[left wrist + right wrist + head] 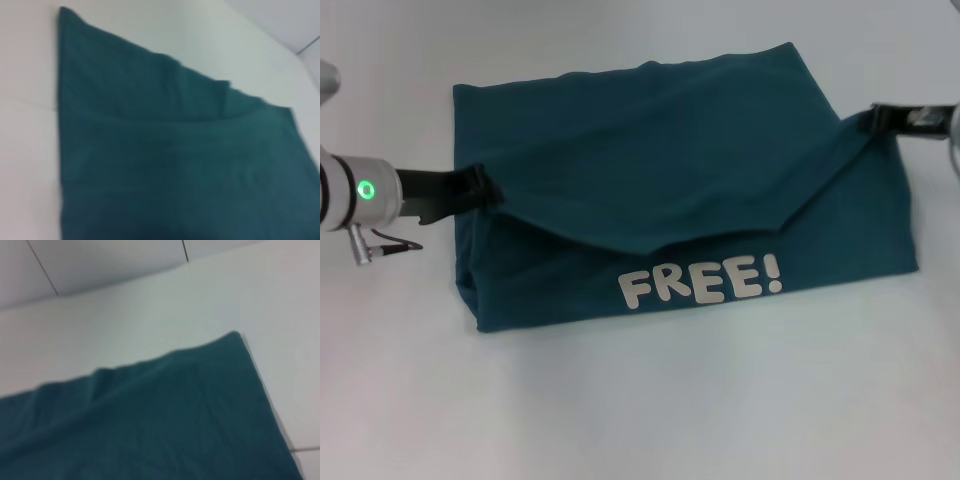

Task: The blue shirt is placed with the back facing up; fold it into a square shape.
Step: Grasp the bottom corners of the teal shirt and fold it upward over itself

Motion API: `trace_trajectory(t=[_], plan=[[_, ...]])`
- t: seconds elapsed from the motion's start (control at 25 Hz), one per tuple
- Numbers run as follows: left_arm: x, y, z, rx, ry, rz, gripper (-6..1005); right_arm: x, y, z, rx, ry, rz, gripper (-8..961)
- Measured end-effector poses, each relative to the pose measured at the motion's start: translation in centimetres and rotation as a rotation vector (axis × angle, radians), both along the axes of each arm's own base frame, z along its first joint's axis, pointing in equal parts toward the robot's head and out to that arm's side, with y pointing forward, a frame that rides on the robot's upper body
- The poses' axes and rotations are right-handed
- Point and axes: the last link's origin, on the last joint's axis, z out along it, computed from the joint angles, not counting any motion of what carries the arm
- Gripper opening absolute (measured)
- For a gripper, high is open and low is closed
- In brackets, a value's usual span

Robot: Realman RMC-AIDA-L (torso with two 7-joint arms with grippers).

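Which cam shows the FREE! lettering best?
Head view: the white FREE! lettering reads whole on the blue shirt, just below the sagging flap held between the left gripper and right gripper. Both wrist views show only plain teal cloth, no lettering.

Head looks down; wrists skim close — sharing shirt point(670, 170).

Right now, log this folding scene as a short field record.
item: blue shirt, partly folded, on white table
lettering: white "FREE!" showing on the near part
top layer: flap drawn toward the near edge, sagging to a point in the middle
left gripper: at the flap's left end, shut on the fabric
right gripper: at the flap's right end, shut on the fabric
fold status: unfinished
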Motion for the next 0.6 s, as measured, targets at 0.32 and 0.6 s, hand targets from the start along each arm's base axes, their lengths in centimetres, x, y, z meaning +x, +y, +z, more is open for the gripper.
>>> trace_trajectory(t=[0.32, 0.6], plan=[[-0.6, 0.1, -0.8, 0.018, 0.054, -0.012, 35, -0.1, 0.5, -3.2, 0.021, -0.121, -0.007, 164], [-0.9, -0.1, -1.0, 0.024, 0.051, 0.002, 34, -0.5, 0.8, -2.8, 0.032, -0.128, 0.004, 171]])
